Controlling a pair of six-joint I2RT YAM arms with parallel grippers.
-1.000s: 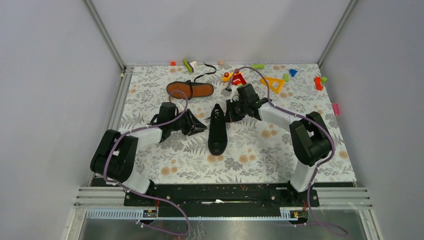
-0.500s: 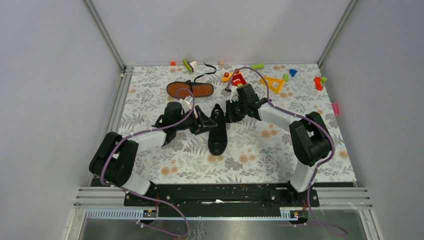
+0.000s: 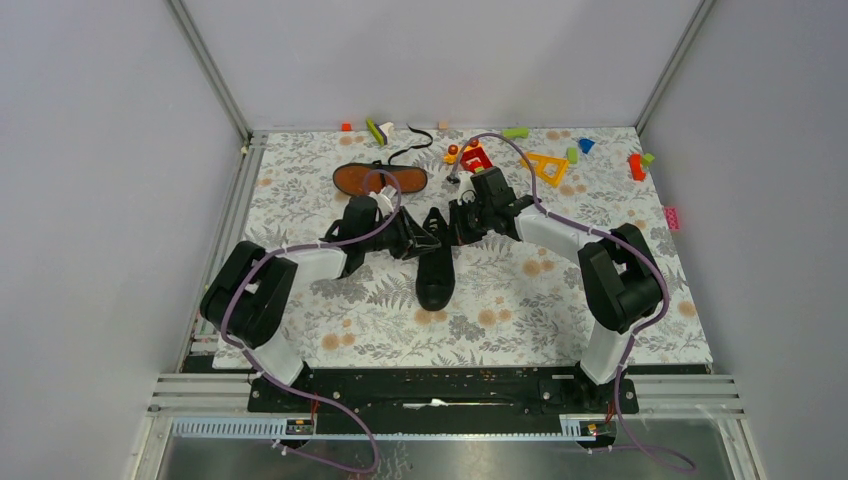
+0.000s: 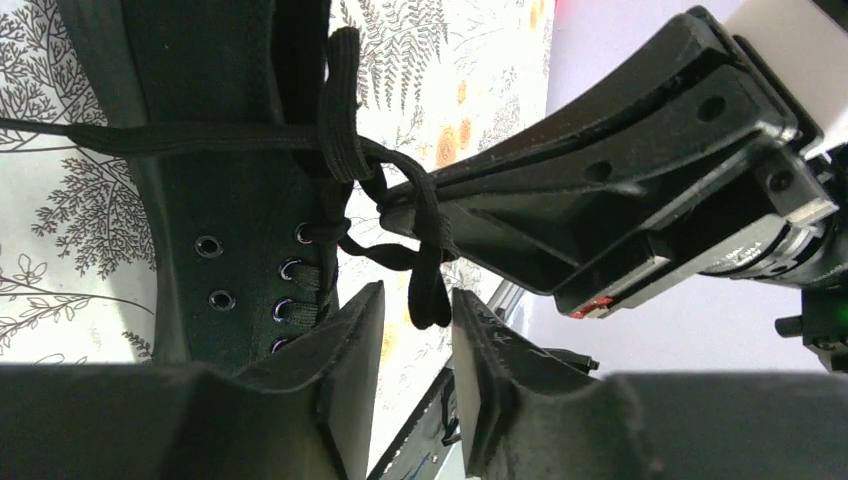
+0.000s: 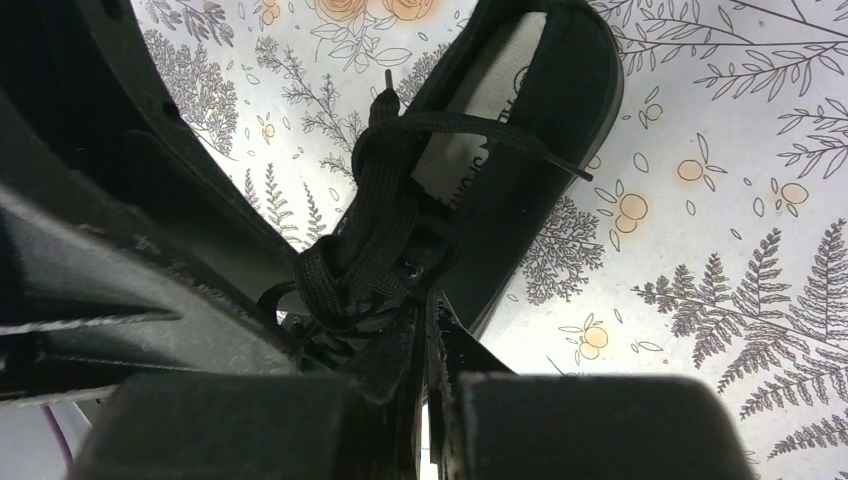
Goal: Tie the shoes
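Shoes [image 3: 435, 270]: two. One sits right at both pincers' tips, the sole-up one [image 3: 380, 180] beyond the left pincer [image 4: 415, 300], which is partly open around a dangling lace [image 4: 430, 290]. The right pincer [image 5: 425, 335] is clamped shut on that lace.

We read this as a robotics lab test cell. Aluminium extrusion posts [image 3: 207, 65] frame plain grey panels [image 3: 440, 60] on three sides. Left arm [image 3: 315, 262] and right arm [image 3: 555, 232] are bolted to a slotted rail [image 3: 440, 392] at the near edge of the bench [image 3: 520, 320], with purple cables [image 3: 352, 428] running loose. The bench has a floral cover, and toy blocks [image 3: 547, 167] are scattered along its far side.
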